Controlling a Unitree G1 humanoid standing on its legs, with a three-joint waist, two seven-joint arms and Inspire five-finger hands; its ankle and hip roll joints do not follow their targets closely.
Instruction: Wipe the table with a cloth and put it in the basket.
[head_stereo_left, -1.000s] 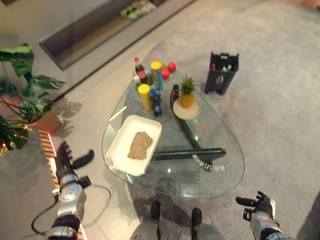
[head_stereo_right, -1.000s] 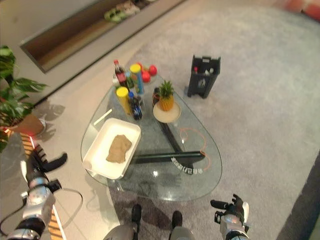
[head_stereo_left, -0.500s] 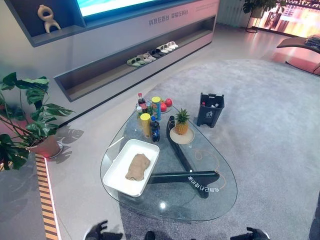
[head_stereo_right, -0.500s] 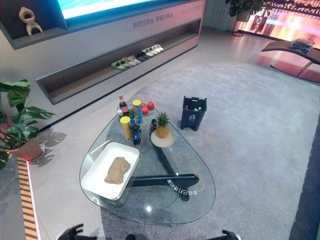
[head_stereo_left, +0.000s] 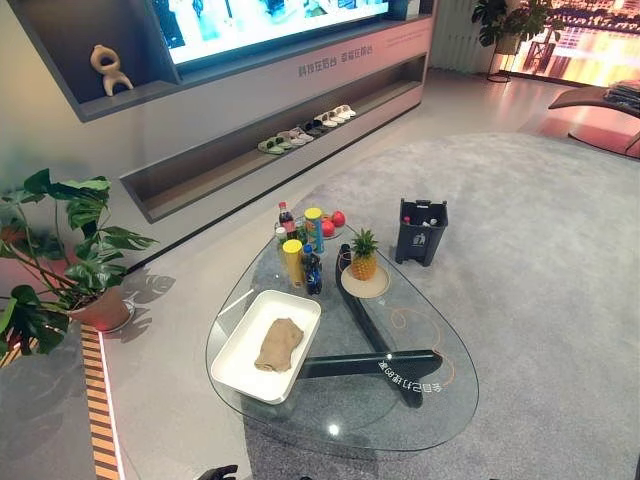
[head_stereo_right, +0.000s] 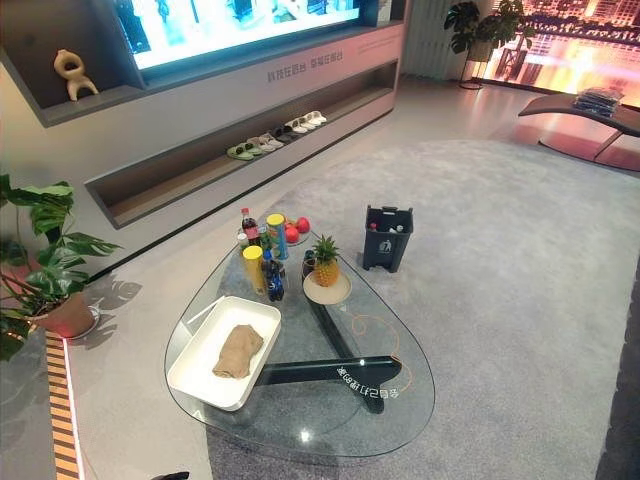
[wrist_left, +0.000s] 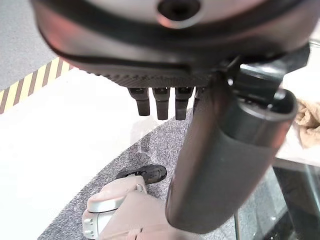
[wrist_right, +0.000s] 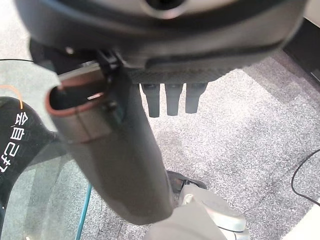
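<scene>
The glass table (head_stereo_left: 400, 400) fills the centre of the eye views, and the white tray (head_stereo_left: 240, 355) on its left part holds the tan cloth (head_stereo_left: 279, 344). The black basket (head_stereo_left: 421, 231) stands on the carpet at upper right. The wrist views show the left hand (wrist_left: 165, 102) and right hand (wrist_right: 170, 100) with straight, relaxed fingers, holding nothing. Compared with one second ago, the camera looks higher, so the arms are out of frame. Bottles (head_stereo_left: 302, 245) and a pineapple (head_stereo_left: 363, 255) stand behind the tray.

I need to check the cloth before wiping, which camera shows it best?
The left eye view: the tan cloth lies whole in the white tray on the glass table. The right eye view shows much the same; the left wrist view catches one edge of it.
</scene>
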